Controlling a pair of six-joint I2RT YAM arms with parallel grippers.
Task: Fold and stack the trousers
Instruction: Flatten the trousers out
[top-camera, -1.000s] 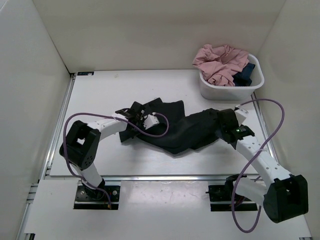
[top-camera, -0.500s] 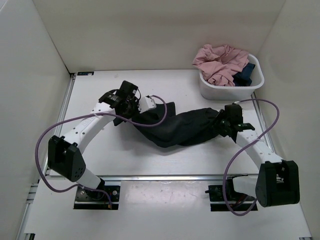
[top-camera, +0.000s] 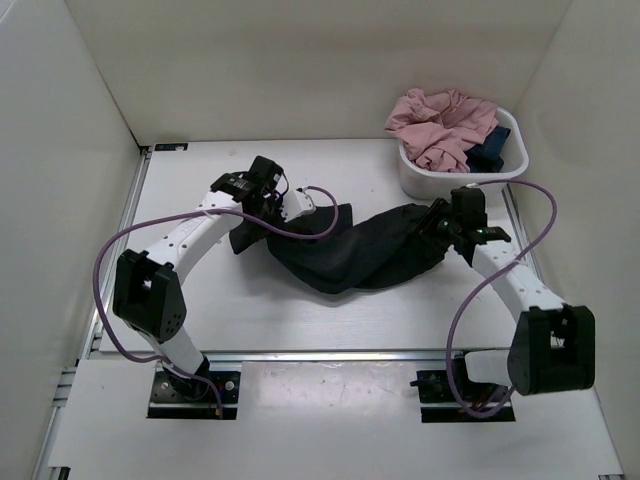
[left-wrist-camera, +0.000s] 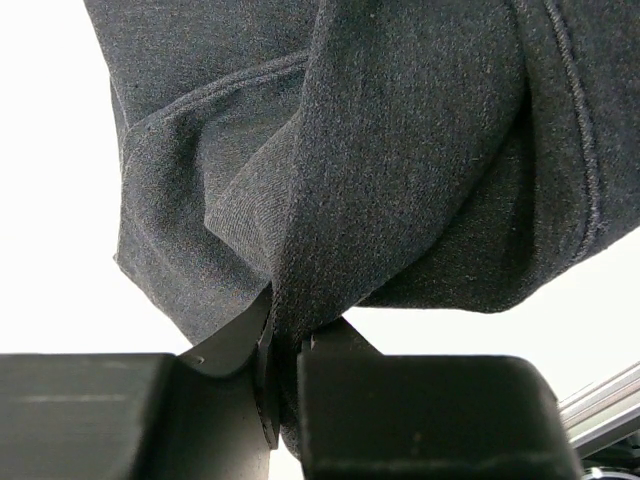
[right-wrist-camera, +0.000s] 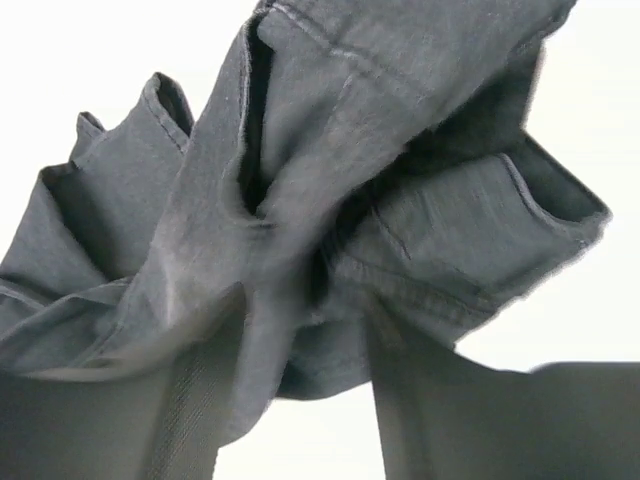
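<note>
One grip on the trousers (top-camera: 350, 255), at the left end. Stretches across the middle of the table (top-camera: 200, 310), long axis running left to right, bowing toward the near edge at mid-length and rising at both ends toward the arms. At the left end, pinched in the left gripper (left-wrist-camera: 285, 345): jaws closed hard, with only a thin fold of dark cloth squeezed between them and the rest hanging away in heavy drapes. At the right end, loose in the right gripper (right-wrist-camera: 305, 320): jaws about half open and still opening, bracketing fabric with white table showing beside it, so a mere straddle and not a grip. From each gripper, runs inward toward the other arm; neither nearer, each at its own end, so likely calls for closing the right gripper on its end, then drawing the ends apart along that left-to-right line to take out the sag before any fold. Hard to sort out: waist from hems, one leg from the other, the cloth being twisted and doubled. In the overhead view, hides both sets of fingertips behind wrists and fabric. Off at the far right corner, a white tub (top-camera: 415, 182) of other clothes, well apart.
</note>
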